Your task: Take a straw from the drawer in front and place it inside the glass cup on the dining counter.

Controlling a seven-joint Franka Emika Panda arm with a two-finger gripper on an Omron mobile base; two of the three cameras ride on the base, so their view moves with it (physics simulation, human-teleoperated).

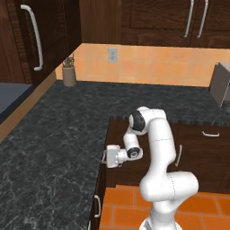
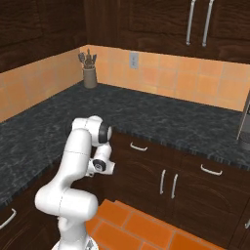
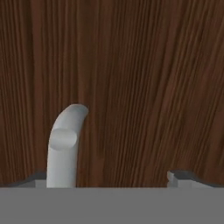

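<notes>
Far left, in the left base view: a tall cabinet door (image 1: 18,40) of dark wood with a long silver handle (image 1: 35,37). Just right of it, at the far end of the counter against the orange tiled wall (image 1: 148,67), a small utensil pot (image 1: 69,74). Spread below and to the right, in an L around the corner, the black speckled countertop (image 1: 49,139). On the wall further right, a pale outlet plate (image 1: 112,55).

Near the middle, the gripper (image 1: 104,157), turned sideways and aimed left at the wooden face under the near edge of the left counter run. Right behind it, the white arm (image 1: 159,148), bent at the elbow and rising from the orange floor tiles (image 1: 126,206). Right of the arm, on the far cabinets, an upright silver pull (image 1: 179,155) and a small curved one (image 1: 210,134). Far right, the edge of a grey appliance (image 1: 220,85) on the counter.

From the hand view, left to right: a grey fingertip (image 3: 37,179), then the drawer's curved silver handle (image 3: 65,146) just inside it (closer to this tip than to the other), then the drawer (image 3: 148,87) front itself, dark brown grain, very close. Jaws spread wide, standing either side of the handle, clamped on nothing.
</notes>
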